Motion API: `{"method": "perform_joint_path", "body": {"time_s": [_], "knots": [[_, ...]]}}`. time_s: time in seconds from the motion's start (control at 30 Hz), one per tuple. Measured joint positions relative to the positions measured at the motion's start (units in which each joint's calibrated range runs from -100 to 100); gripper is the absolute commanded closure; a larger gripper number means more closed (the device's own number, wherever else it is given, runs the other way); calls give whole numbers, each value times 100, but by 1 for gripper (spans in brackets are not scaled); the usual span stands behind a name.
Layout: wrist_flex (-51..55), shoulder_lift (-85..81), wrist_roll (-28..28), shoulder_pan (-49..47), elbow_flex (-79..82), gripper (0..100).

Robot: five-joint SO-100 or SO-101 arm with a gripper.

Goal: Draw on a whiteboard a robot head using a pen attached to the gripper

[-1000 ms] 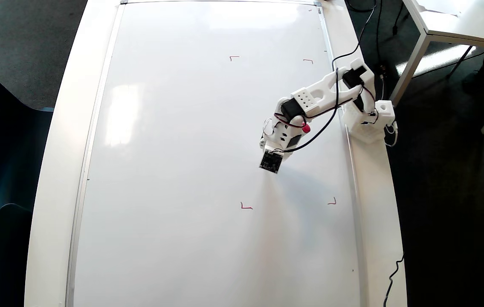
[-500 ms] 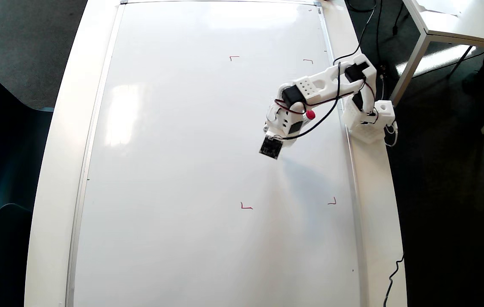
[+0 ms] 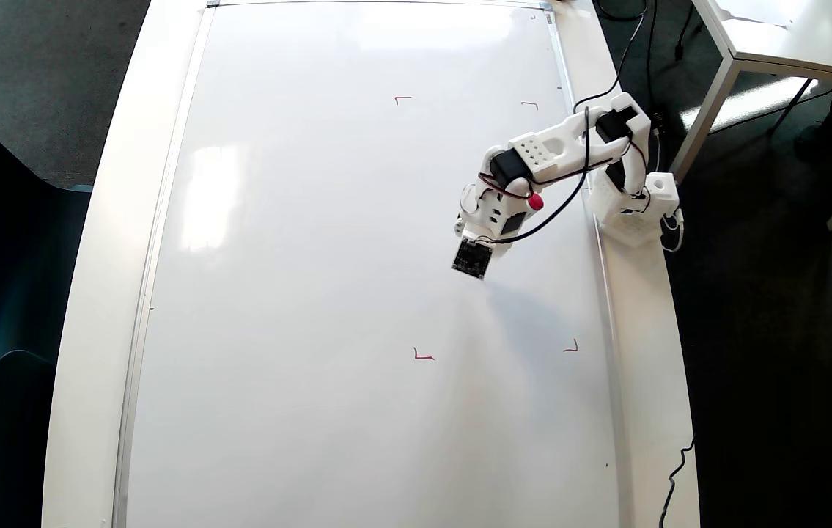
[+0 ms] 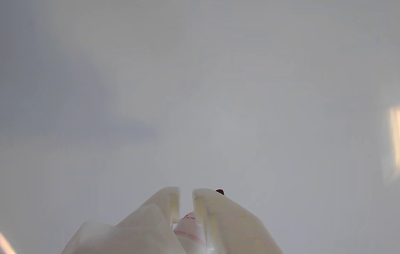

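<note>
No readable text, brand or number stood anywhere in either view.

The only signs were four small red corner marks drawn on the whiteboard [image 3: 313, 257] in the overhead view — angle brackets, not letters: one at upper left [image 3: 402, 99], one at upper right [image 3: 530, 105], one at lower left [image 3: 423, 356] and one at lower right [image 3: 572, 347]. The dark square module [image 3: 472, 258] at the arm's end carried nothing legible — too small to tell. The wrist view showed only blank glossy board, the gripper and its pen.
</note>
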Motion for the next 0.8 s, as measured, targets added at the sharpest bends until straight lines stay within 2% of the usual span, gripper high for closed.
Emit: {"method": "perform_joint_path", "body": {"time_s": [0.13, 0.27, 0.43, 0.8], "knots": [[-1157, 25, 0, -60, 320, 99], [-1740, 93, 32, -143, 402, 99], [-1943, 186, 248, -90, 411, 99], [-2154, 635, 275, -136, 429, 99]]}}
